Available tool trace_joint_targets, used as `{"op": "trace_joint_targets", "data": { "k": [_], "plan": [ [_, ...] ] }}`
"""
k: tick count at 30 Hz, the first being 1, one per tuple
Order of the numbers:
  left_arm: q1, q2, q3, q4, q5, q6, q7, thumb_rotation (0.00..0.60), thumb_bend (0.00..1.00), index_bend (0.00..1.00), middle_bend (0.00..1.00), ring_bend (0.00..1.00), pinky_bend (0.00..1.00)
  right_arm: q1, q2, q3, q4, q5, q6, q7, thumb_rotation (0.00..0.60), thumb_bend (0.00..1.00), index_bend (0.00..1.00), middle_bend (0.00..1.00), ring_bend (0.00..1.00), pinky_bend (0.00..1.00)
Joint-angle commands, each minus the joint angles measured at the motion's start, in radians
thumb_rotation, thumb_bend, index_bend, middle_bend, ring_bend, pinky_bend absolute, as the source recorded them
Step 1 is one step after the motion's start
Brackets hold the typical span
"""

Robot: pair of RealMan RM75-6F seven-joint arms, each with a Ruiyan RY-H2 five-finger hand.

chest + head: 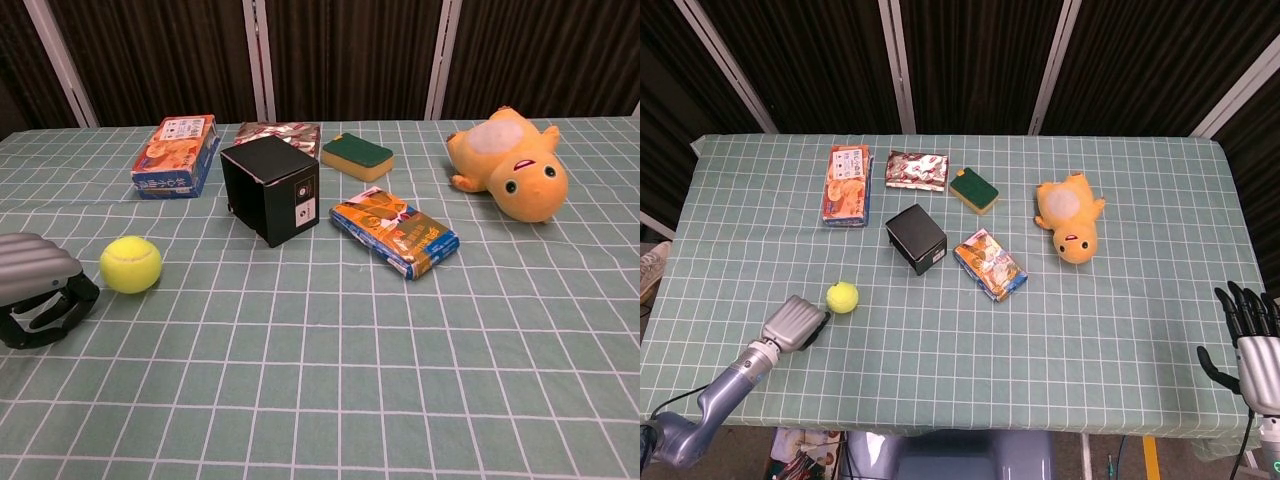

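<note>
The left hand [40, 290] lies low on the green checked tabletop [1090, 330], fingers curled in and holding nothing, just beside the yellow fuzzy tennis ball [131, 264]; whether they touch is unclear. The right hand [1252, 340], partly cut off at the frame's corner, has its fingers spread wide and empty.

Looks like a robot lab/test cell, not a home. Tabletop [1120, 340] w/ green grid cloth, black curtains [970, 60] w/ white poles [898, 65] behind. Mixed props laid out: snack box [846, 185], black box [917, 239], sponge [974, 189], plush toy [1070, 216], tennis ball [842, 297].
</note>
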Motion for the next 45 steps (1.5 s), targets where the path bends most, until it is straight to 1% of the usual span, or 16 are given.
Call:
{"op": "trace_joint_targets", "data": {
  "k": [1, 14, 23, 33, 45],
  "plan": [
    [-0.010, -0.008, -0.005, 0.005, -0.010, -0.006, -0.006, 0.600, 0.44, 0.62, 0.67, 0.67, 0.69, -0.001, 0.000, 0.001, 0.001, 0.001, 0.002, -0.003, 0.524, 0.39, 0.00, 0.00, 0.00, 0.00],
    [-0.065, -0.019, -0.025, 0.023, -0.043, -0.033, -0.011, 0.600, 0.44, 0.62, 0.67, 0.67, 0.69, -0.005, -0.003, 0.010, 0.005, 0.008, 0.012, -0.008, 0.524, 0.39, 0.00, 0.00, 0.00, 0.00],
    [-0.104, -0.021, -0.049, 0.044, -0.108, -0.063, 0.033, 0.600, 0.44, 0.62, 0.67, 0.67, 0.69, -0.005, -0.008, 0.019, 0.018, 0.015, 0.017, -0.002, 0.524, 0.39, 0.00, 0.00, 0.00, 0.00],
    [-0.142, -0.058, -0.056, 0.078, -0.172, -0.096, 0.078, 0.600, 0.44, 0.62, 0.67, 0.67, 0.69, -0.004, -0.012, 0.023, 0.034, 0.020, 0.015, 0.011, 0.524, 0.39, 0.00, 0.00, 0.00, 0.00],
    [-0.196, -0.125, -0.080, 0.134, -0.190, -0.109, 0.044, 0.600, 0.44, 0.61, 0.65, 0.65, 0.67, -0.009, -0.004, 0.024, 0.035, 0.019, 0.021, 0.026, 0.524, 0.39, 0.00, 0.00, 0.00, 0.00]
  ]
}}
